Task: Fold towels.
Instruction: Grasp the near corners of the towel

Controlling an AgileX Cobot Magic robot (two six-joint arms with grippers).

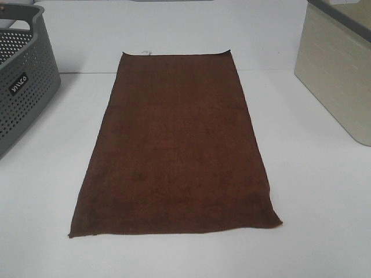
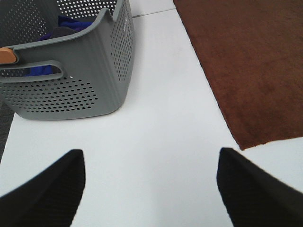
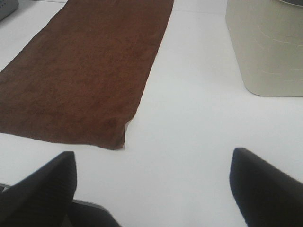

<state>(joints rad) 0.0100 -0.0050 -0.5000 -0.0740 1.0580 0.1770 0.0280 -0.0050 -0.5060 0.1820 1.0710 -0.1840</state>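
The left claw [image 2: 150, 189] is spread wide and empty, held high above the worktop. The right claw [image 3: 154, 189], equally spread and empty, is held just as high. The towel lies flat on the white worktop [image 1: 46, 191], between a grey basket [image 1: 23, 87] and a beige bin [image 1: 339, 75].

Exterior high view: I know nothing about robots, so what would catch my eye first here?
The brown towel lies spread flat down the middle of the white table. A grey perforated basket stands at the left edge and a beige bin at the right. Neither the left gripper nor the right gripper is in this view.
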